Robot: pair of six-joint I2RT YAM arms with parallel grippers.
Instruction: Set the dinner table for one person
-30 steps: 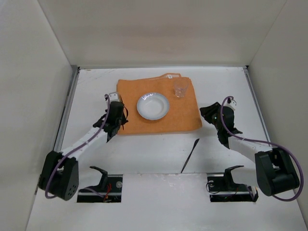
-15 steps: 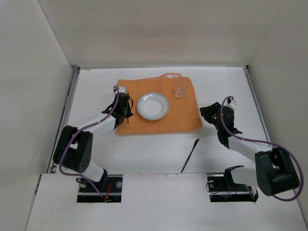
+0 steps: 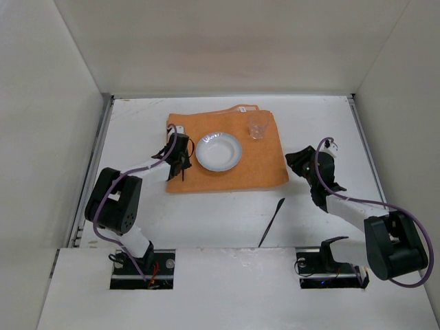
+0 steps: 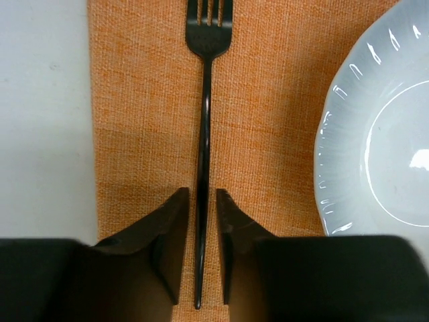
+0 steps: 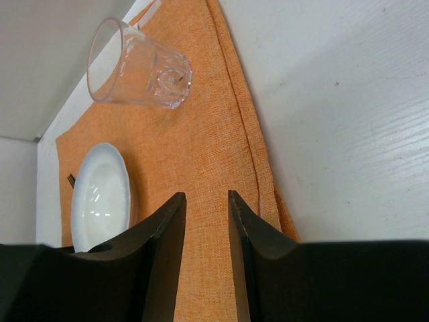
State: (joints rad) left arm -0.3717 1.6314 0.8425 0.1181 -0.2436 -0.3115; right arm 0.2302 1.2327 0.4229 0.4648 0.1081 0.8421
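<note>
The dinner table [image 3: 206,213] carries an orange cloth [image 3: 265,165] at its far centre, with a white plate [image 3: 218,151] and a glass [image 3: 257,128] on it. Left of the plate lies a black fork [image 4: 204,134]. The left gripper [image 4: 201,201] straddles the fork's handle, jaws slightly parted. The right gripper [image 5: 206,208] is by the cloth's right edge, narrowly parted and empty. A black knife [image 3: 271,222] lies nearer.

The rectangular woven cloth placemat [image 3: 265,168] is a warm orange with a fine criss-cross weave and a slightly darker hem line, while the tabletop [image 3: 206,206] is matte white with faint grey scuffs. The round glossy plate [image 4: 375,134] is pale bluish white with a ring of small teardrop marks round its rim. The slim metal fork [image 4: 204,134] and the slim knife [image 3: 271,221] are plain black, the small drinking glass [image 5: 137,64] is clear and colourless, and the left gripper [image 4: 201,196] and right gripper [image 5: 206,198] have plain black jaws.
</note>
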